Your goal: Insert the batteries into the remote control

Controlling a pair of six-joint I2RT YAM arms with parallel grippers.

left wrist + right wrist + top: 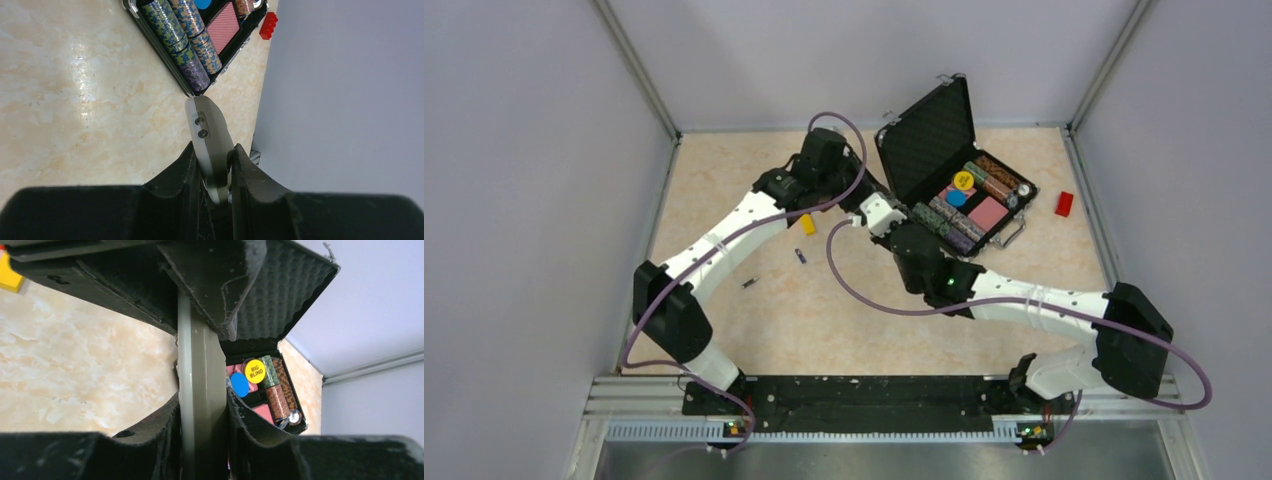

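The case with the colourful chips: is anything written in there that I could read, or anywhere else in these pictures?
"BIG BLIND": on the yellow disc in the case.
White disc, also in the case: a dark mark, too blurred to read.
Chips: printed patterns only, no letters or numbers that can be made out.
Nothing else carries readable text.

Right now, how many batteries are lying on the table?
2. The bluish-purple battery lies beside the yellow block; the dark grey battery lies left of it. Others may be hidden.
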